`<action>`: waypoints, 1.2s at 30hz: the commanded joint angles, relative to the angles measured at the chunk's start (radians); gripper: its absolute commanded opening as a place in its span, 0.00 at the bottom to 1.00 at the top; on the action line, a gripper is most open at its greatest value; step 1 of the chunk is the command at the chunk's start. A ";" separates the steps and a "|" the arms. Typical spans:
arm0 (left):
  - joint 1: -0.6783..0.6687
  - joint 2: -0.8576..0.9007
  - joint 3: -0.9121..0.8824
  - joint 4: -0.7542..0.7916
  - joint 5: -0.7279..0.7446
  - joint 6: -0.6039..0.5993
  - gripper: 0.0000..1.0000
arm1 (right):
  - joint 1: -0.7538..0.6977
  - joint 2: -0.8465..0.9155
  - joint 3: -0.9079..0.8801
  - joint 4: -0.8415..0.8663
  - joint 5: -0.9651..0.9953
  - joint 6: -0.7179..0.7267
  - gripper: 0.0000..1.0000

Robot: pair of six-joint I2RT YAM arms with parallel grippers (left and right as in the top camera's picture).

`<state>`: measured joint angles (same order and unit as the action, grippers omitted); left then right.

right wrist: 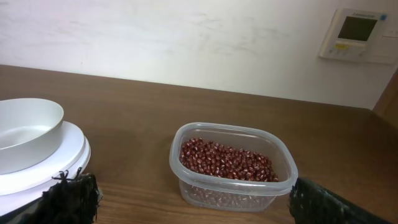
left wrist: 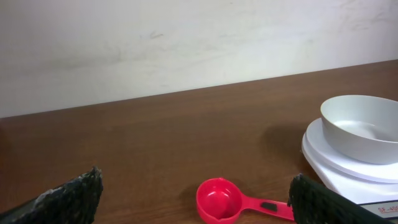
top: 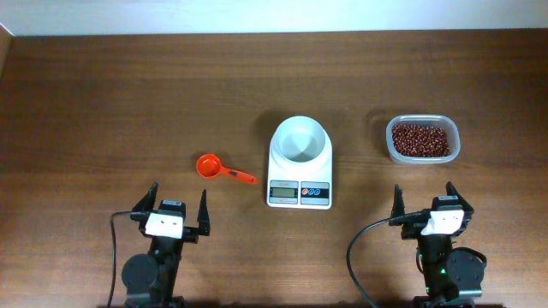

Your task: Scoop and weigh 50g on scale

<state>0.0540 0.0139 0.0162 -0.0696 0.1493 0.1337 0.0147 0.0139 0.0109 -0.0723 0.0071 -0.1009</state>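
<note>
One white scale (top: 300, 171) sits on the table (top: 103, 103), with one round bowl (top: 300, 141) on top. One red scoop (top: 221, 169) lies just left of the scale. One clear tub (top: 422, 139) to the right of the scale holds many little brown beans (top: 419, 139). There are two grippers, both on the near side of the scale. The left gripper (top: 179, 192) and right gripper (top: 424, 190) are both spread wide, holding nothing.

— Where's the small white digital kitchen scale (top: 300, 181) sitting?
— Mid-table, its round white bowl (top: 300, 139) sitting empty.
— And the small dark reddish-brown beans (top: 420, 139)?
— Lying in a clear plastic tub (top: 423, 160) to its right.
</note>
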 commanded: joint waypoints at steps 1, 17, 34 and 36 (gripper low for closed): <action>0.007 -0.008 -0.007 0.002 0.010 -0.006 0.99 | 0.005 -0.010 -0.005 0.002 0.052 0.000 0.99; 0.007 -0.008 -0.007 0.002 0.010 -0.006 0.99 | 0.005 -0.008 -0.005 -0.003 -0.056 0.016 0.99; 0.007 -0.008 -0.007 0.002 0.010 -0.006 0.99 | 0.005 -0.007 -0.005 0.024 -0.330 0.655 0.99; 0.007 -0.008 -0.007 0.002 0.010 -0.005 0.99 | 0.005 -0.007 -0.005 0.024 -0.396 0.659 0.99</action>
<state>0.0540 0.0139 0.0162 -0.0696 0.1493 0.1337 0.0147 0.0139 0.0109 -0.0521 -0.2104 0.4580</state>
